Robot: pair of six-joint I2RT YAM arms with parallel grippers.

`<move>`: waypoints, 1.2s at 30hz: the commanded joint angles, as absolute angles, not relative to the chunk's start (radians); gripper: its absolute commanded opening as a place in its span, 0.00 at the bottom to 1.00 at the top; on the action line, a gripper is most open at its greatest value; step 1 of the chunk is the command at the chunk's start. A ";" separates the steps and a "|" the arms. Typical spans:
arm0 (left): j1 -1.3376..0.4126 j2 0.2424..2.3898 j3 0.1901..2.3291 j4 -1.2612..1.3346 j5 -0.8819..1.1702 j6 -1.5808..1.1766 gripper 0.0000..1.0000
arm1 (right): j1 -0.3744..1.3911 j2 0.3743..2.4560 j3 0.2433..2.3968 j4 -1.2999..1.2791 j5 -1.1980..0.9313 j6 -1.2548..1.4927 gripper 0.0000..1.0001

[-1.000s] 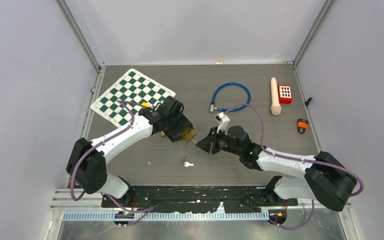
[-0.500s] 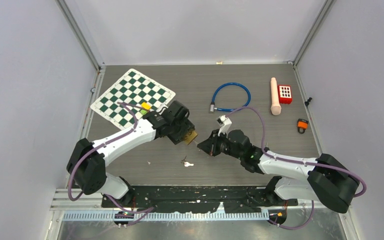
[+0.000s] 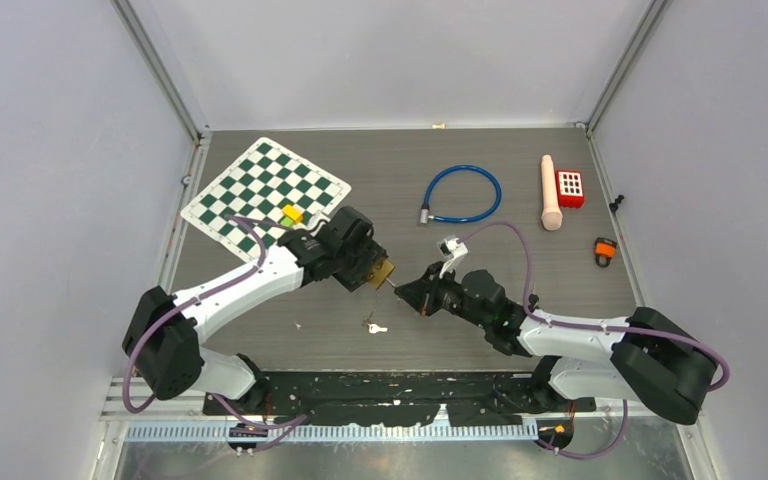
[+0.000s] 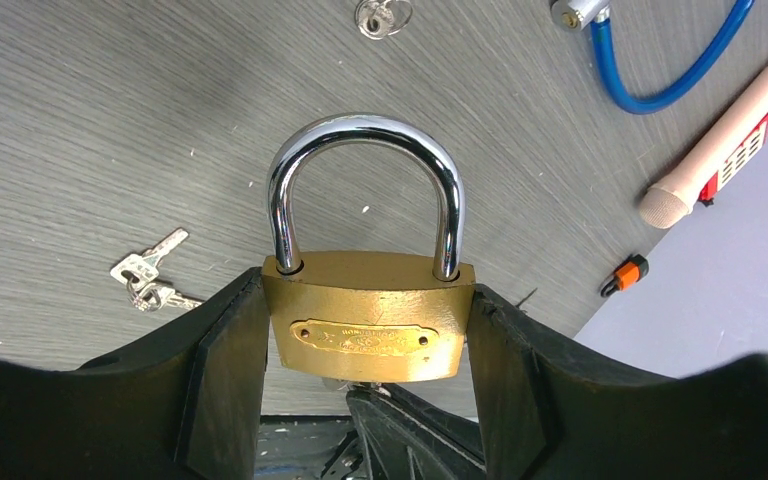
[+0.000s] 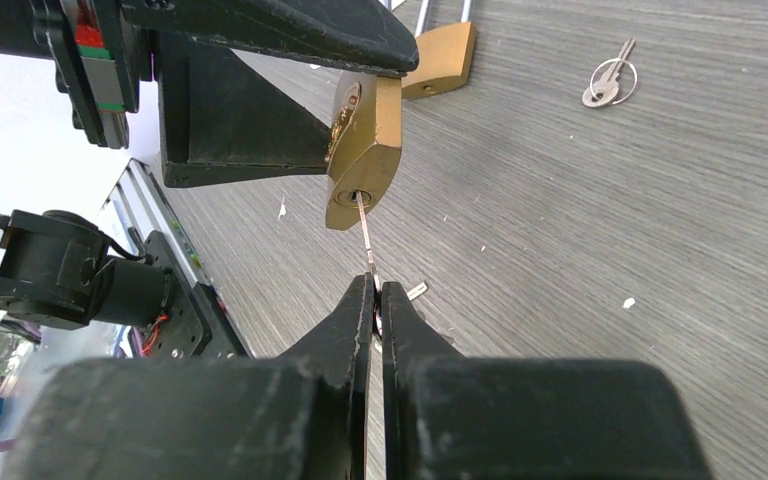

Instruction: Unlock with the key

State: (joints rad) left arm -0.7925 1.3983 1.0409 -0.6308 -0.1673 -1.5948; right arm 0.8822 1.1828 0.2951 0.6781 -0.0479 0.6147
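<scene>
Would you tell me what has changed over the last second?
The left arm swung slightly toward the near edge, baring more of the yellow block on the chessboard. The left gripper stays clamped on the padlock, the right gripper on the key at its keyhole; the spare keys unmoved.

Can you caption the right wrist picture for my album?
The right gripper pinches a key, its tip in the keyhole of the brass padlock clamped in the left gripper.

Brass padlock [image 4: 365, 320], chrome shackle shut, clamped in the left tool [image 4: 365, 352]; thin silver key [image 5: 367, 245], tip in its keyhole, pinched in the right tool [image 5: 378, 298]
</scene>
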 commanded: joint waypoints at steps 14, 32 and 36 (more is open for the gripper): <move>-0.868 1.324 1.069 -0.601 -0.141 -1.549 0.00 | 0.849 1.128 0.373 0.788 -0.025 0.478 0.05; -0.939 1.194 0.948 -0.449 -0.283 -1.617 0.00 | 0.788 1.144 0.419 0.807 -0.184 0.585 0.05; -0.939 1.165 0.918 -0.418 -0.295 -1.605 0.00 | 0.708 1.169 0.393 0.904 -0.309 0.642 0.05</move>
State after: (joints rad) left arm -0.8932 1.2201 0.9276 -0.5308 -0.3817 -1.5963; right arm 0.7757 1.1568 0.3691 0.6231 -0.2375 0.5789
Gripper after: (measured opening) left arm 0.615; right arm 0.077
